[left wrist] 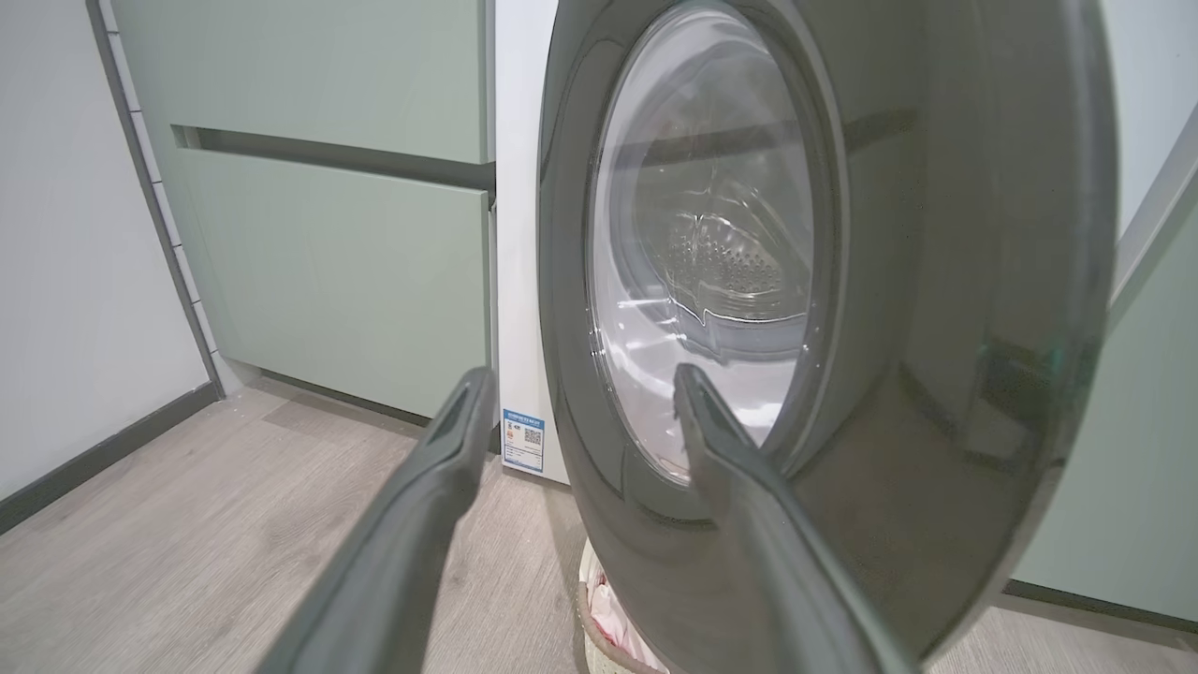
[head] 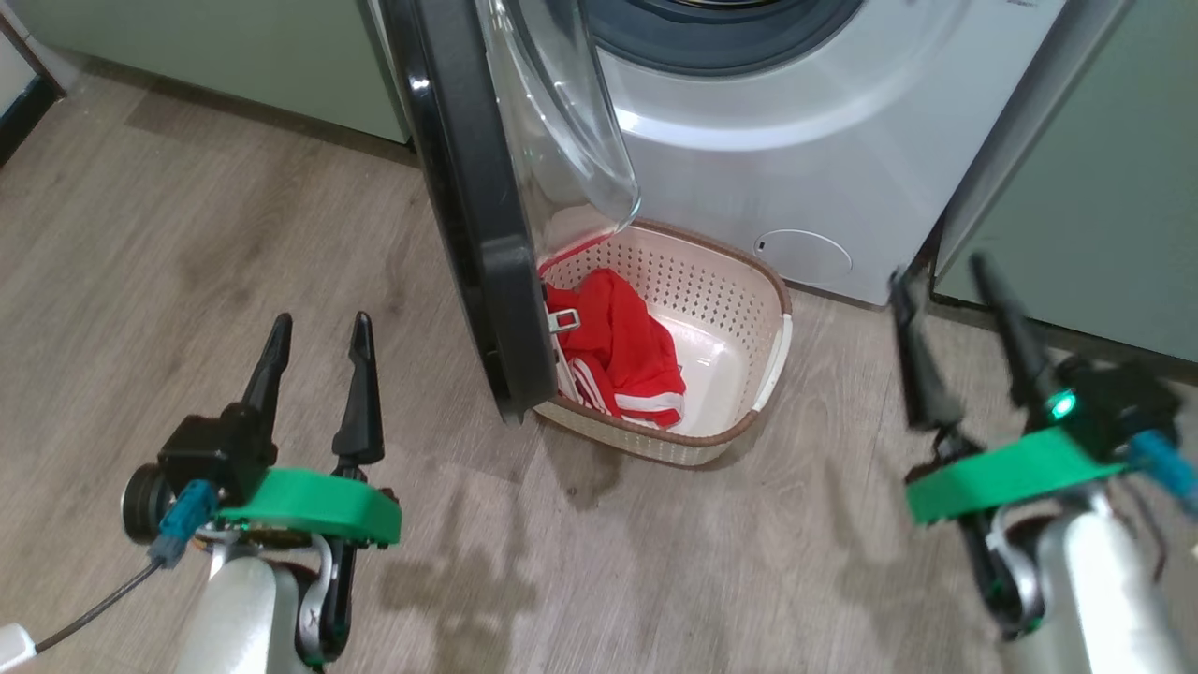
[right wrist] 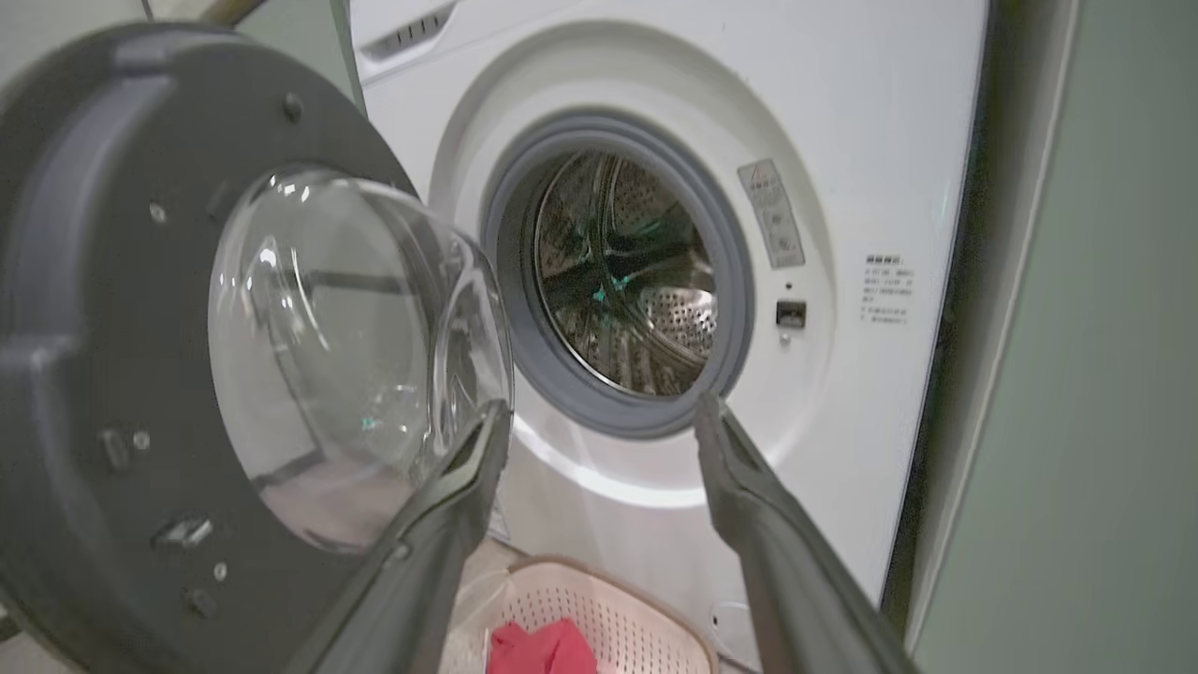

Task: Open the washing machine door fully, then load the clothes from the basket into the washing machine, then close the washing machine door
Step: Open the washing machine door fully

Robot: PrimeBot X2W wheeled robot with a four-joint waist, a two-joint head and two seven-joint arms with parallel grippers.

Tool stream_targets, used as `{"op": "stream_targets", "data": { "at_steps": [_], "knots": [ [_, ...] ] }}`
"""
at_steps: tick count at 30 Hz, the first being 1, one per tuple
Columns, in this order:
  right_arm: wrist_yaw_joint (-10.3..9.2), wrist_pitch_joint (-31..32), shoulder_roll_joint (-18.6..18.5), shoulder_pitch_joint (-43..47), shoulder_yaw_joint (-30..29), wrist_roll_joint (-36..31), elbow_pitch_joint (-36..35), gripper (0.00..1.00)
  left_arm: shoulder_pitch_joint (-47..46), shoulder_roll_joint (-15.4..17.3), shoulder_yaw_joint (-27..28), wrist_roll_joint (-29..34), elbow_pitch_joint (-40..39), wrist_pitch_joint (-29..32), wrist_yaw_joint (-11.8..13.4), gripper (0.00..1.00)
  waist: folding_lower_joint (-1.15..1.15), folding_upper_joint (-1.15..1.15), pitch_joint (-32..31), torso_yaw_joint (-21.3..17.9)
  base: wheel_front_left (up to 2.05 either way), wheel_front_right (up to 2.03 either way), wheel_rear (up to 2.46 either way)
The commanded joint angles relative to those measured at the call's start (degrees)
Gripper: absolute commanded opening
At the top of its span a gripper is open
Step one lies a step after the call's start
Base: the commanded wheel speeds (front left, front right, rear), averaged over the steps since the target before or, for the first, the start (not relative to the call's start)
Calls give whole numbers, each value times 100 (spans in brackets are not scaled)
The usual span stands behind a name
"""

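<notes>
The washing machine (head: 796, 140) is standing between pale green cabinets (head: 1104, 187), and its door (head: 487, 281) is hanging open, turned out into the room so that the head view is seeing it almost from the edge. The clear glass bowl (head: 562, 122) of the door is bulging toward the machine. In the right wrist view the opening is showing the grey seal (right wrist: 510, 271) and the steel drum (right wrist: 627, 281) behind it; I cannot tell if anything is lying inside the drum. The basket (head: 777, 290) is sitting on the floor (head: 187, 234) just in front of the machine, below the opening, and the lower edge of the door is covering its left side. The red clothes (head: 622, 351) with white stripes are lying in a heap inside the basket, in its left half, partly hidden behind the door; the right half of the basket floor is showing bare. The left end effector (head: 321, 323) is hovering over the floor to the left of the door, its two fingers standing apart and gripping nothing; in its own wrist view it is pointing at the outer face of the door (left wrist: 936, 281). The right end effector (head: 939, 271) is hovering to the right of the basket, near the lower right corner of the machine, also with fingers spread and nothing between them, and it is looking a little blurred in the head view. In the right wrist view its fingers are pointing toward the open drum.
</notes>
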Motion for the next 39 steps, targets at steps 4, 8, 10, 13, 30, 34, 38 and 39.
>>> {"op": "stream_targets", "data": {
  "at_steps": [4,8,10,13,30,34,38,39],
  "knots": [
    [0,-140,66,-36,218,-274,255,100,-47,81,159,63,-172,-28,8,100,0,0,6,5,0,0,0],
    [0,-231,90,-96,273,-387,565,100,-45,81,147,74,-165,-28,4,100,0,0,7,7,0,0,0],
    [0,-262,97,-128,292,-394,669,100,-46,81,144,73,-157,-28,0,100,0,0,16,9,0,0,0],
    [0,-301,103,-176,312,-440,790,100,-50,81,150,69,-144,-28,-1,100,0,0,19,6,0,0,0],
    [0,-395,111,-311,344,-454,992,100,-56,81,126,26,-126,-28,32,100,0,0,45,14,0,0,0],
    [0,-405,111,-322,367,-452,1018,100,-53,81,116,6,-122,-28,34,4,0,0,50,17,0,0,0],
    [0,-407,111,-319,387,-439,1030,100,-56,81,118,-7,-119,-28,25,0,0,0,66,23,0,0,0],
    [0,-407,111,-321,390,-440,1033,100,-58,81,119,-6,-118,-28,26,0,0,0,70,23,0,0,0]
  ]
}}
